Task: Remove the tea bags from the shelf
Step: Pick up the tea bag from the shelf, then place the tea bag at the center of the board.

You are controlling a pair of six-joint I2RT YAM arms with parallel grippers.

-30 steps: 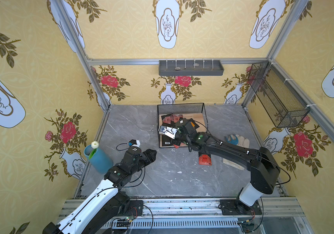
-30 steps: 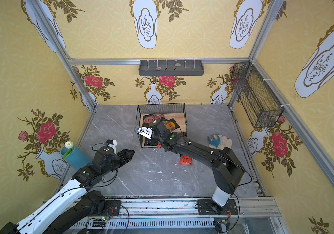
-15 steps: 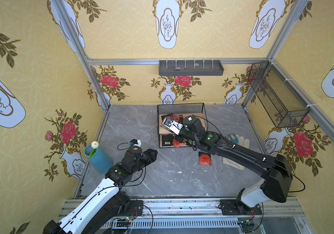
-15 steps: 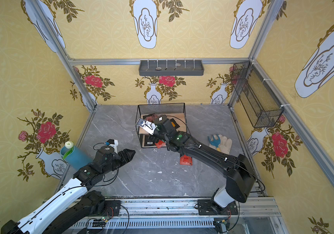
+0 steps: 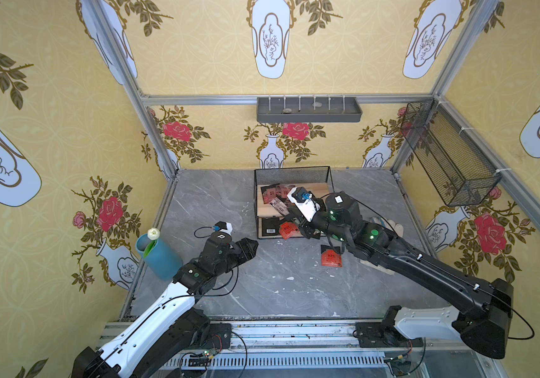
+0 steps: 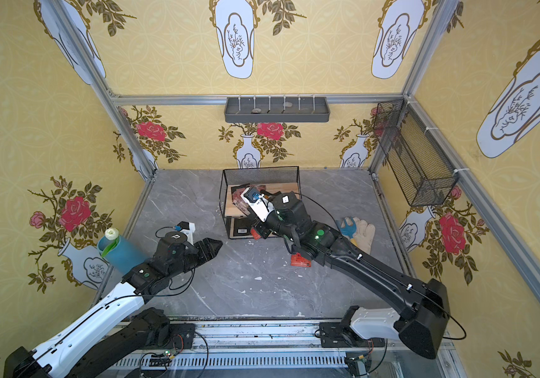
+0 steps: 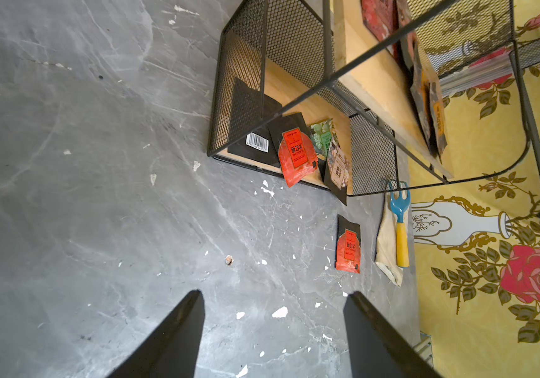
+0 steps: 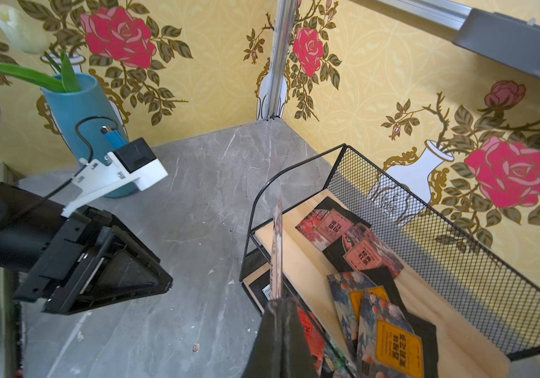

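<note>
The shelf [image 5: 292, 170] [image 6: 261, 169] stands at the back of the table, a black wire rack with two wooden boards. Several tea bags [image 8: 327, 225] lie on its upper board, and more [image 7: 296, 153] lie on the lower board. One red tea bag [image 5: 330, 258] [image 7: 348, 247] lies on the table in front. Above the middle of the shelf's front, my right gripper [image 8: 280, 302] [image 5: 286, 210] is shut on a tea bag [image 8: 277, 248], seen edge-on. My left gripper [image 7: 273, 293] [image 5: 249, 245] hovers open over the table, left of the shelf, holding nothing.
A blue vase [image 5: 159, 255] with a white tulip stands at the left wall. A glove with a blue garden fork [image 6: 360, 229] lies right of the shelf. A grey tray [image 5: 307, 109] hangs on the back wall and a black mesh basket [image 5: 448, 157] on the right wall.
My right gripper, still shut, has moved up and to the right. My left arm has edged slightly forward.
</note>
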